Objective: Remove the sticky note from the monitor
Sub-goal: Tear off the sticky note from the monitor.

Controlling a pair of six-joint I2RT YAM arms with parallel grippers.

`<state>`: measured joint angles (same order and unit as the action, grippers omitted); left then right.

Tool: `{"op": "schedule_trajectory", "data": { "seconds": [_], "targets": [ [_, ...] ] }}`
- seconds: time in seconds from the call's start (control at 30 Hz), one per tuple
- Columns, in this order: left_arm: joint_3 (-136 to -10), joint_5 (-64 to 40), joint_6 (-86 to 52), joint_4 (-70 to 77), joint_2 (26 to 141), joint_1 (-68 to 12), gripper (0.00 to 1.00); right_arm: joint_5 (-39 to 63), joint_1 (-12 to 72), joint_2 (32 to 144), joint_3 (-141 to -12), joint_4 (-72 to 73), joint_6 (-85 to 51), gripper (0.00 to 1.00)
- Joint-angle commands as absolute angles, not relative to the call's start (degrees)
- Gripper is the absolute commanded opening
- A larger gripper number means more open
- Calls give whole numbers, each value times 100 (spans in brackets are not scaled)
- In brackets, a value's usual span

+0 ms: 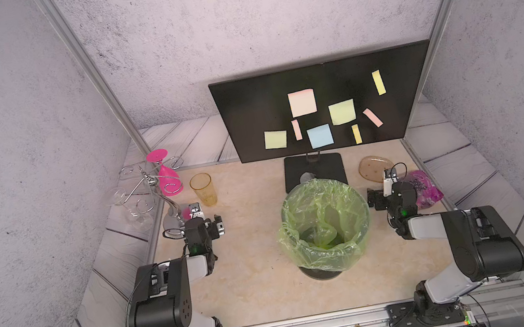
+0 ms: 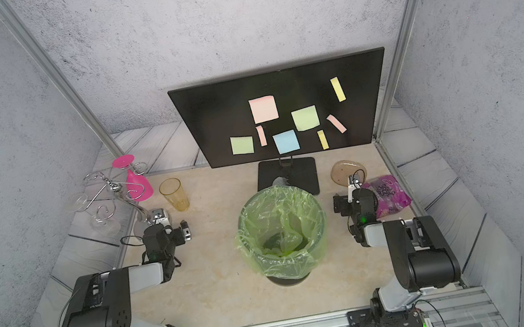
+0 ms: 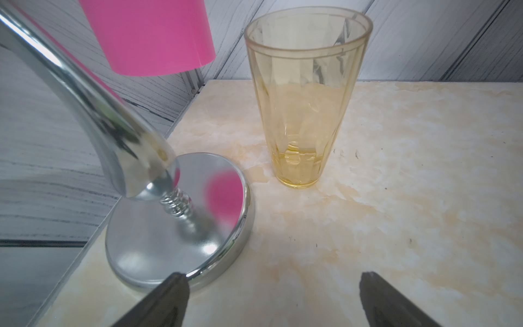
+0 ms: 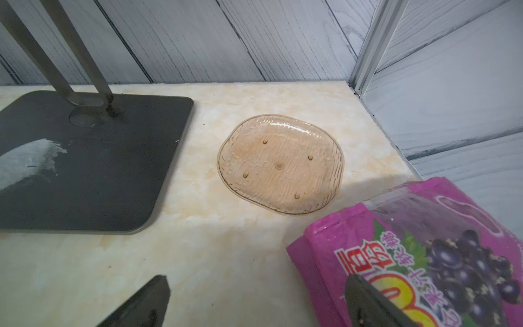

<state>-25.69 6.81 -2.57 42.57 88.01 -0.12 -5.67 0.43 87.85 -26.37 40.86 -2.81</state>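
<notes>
1. Your monitor [image 1: 251, 108] stands at the back of the counter [image 1: 258, 280], with eight sticky notes [image 1: 302, 102] on its screen.
2. A green-lined bin [image 1: 304, 254] sits just in front.
3. Your left fingers [image 3: 169, 300] and right fingers [image 4: 150, 305] are spread wide, holding nothing.

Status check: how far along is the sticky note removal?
Done: nothing visible; eight sticky notes sit on the monitor. In hand: nothing; left end effector and right end effector are open, low over the table. Left: reach up, peel a note.
</notes>
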Motion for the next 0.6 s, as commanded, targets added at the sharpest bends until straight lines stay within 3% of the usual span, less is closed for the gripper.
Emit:
{"op": "schedule_trajectory", "data": {
  "seconds": [0.0, 0.57],
  "targets": [
    [-2665, 589, -211, 4306, 8753, 4, 100, -536, 48, 8755, -2637, 4113, -298, 99],
    [-2645, 499, -160, 4276, 8608, 0, 100, -534, 57, 8754, -2636, 4113, -291, 99]
  ]
}}
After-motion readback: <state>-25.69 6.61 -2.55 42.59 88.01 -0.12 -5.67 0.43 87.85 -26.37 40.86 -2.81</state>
